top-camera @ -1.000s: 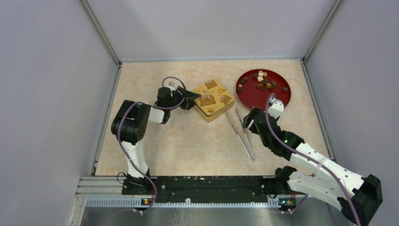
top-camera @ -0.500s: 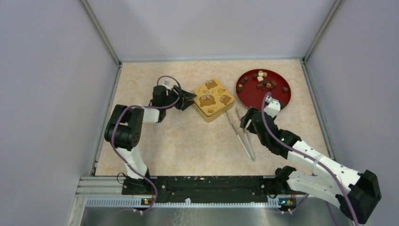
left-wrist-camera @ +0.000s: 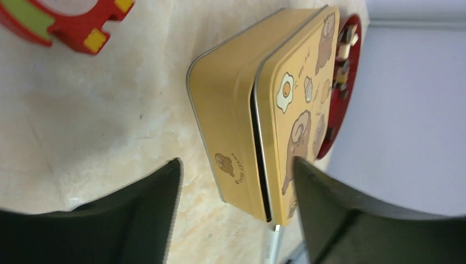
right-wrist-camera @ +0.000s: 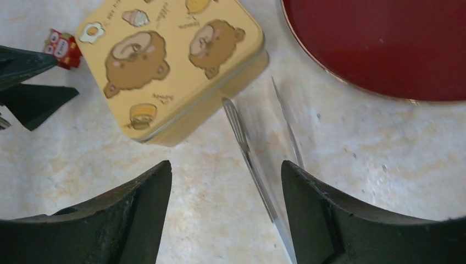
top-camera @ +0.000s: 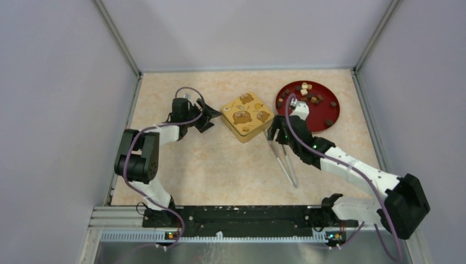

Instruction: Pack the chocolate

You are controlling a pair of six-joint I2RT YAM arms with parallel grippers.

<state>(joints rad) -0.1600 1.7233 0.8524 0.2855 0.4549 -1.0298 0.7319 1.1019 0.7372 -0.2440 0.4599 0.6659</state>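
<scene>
Both arms have shifted left: the left gripper (top-camera: 206,118) has backed off the yellow tin (top-camera: 247,116), and the right gripper (top-camera: 277,133) now hangs over the tweezers (top-camera: 283,157). Both stand open and empty. The chocolate (top-camera: 308,96) lies on the red plate (top-camera: 324,118). Best to lower squarely and close across both legs.

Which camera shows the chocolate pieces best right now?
Top external: all the chocolate lies in plain sight on the red plate. Left wrist catches only a few pieces edge-on behind the yellow tin. Right wrist shows bare plate, no pieces.
</scene>
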